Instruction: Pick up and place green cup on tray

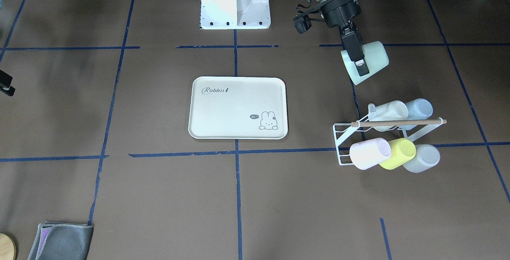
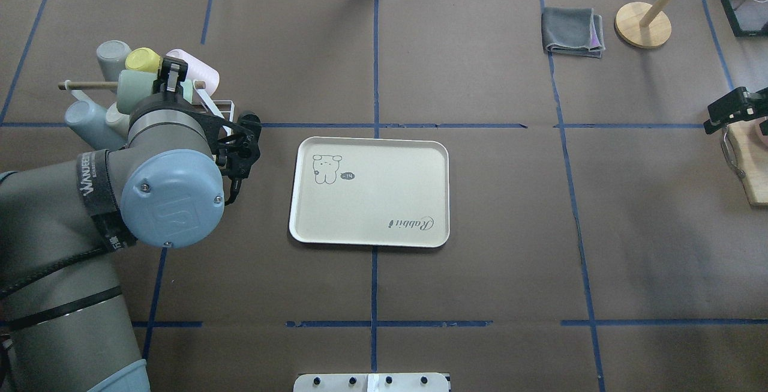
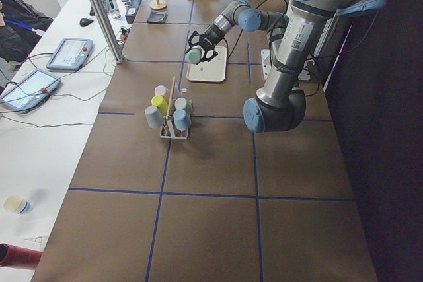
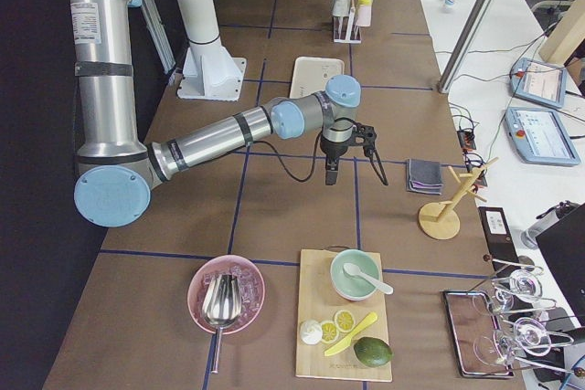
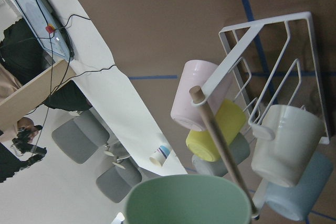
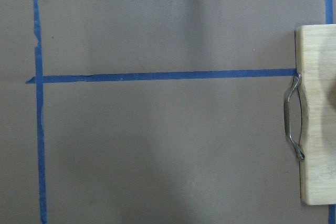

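The green cup (image 1: 376,59), pale mint, is held on its side in my left gripper (image 1: 361,67), which is closed around its body. It hangs above the table beside the white wire rack (image 1: 346,132), on the robot's side of it. In the overhead view the green cup (image 2: 135,93) shows just past my left gripper (image 2: 173,80). In the left wrist view its rim (image 5: 189,200) fills the bottom edge. The cream tray (image 1: 239,108) with the bunny drawing lies flat at the table's middle, empty; it also shows in the overhead view (image 2: 372,194). My right gripper (image 2: 729,110) hovers at the far right; its jaws are wide open.
The rack holds a pink cup (image 1: 370,153), a yellow cup (image 1: 398,153), a grey-blue cup (image 1: 422,158), a white mug (image 1: 392,112) and a pale blue cup (image 1: 418,108). A folded grey cloth (image 2: 573,32), a wooden stand (image 2: 643,24) and a cutting board (image 2: 753,164) are on the right.
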